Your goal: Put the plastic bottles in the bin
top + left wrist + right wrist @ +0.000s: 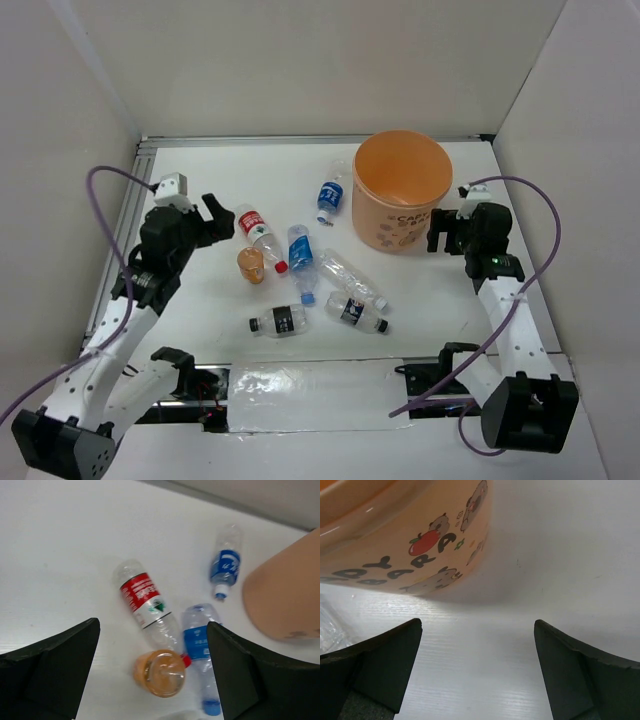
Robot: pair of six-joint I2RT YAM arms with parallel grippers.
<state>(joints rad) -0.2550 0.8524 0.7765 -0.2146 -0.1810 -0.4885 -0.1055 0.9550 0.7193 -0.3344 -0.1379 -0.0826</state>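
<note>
The orange bin (400, 190) stands at the back right, and I see nothing inside it. Several plastic bottles lie on the table left of it: a blue-label one (330, 195), a red-and-white one (258, 232), a second blue-label one (301, 255), a clear one (352, 278) and two black-label ones (280, 320) (355, 312). A short amber one (251, 265) stands upright. My left gripper (215, 218) is open and empty, hovering above the red-and-white bottle (145, 602) and the amber bottle (160, 672). My right gripper (442, 235) is open and empty beside the bin (410, 540), well over the table.
White walls close in the table on the left, back and right. A metal rail (300, 140) runs along the back edge. Purple cables loop beside both arms. A taped clear sheet (310, 395) lies between the arm bases.
</note>
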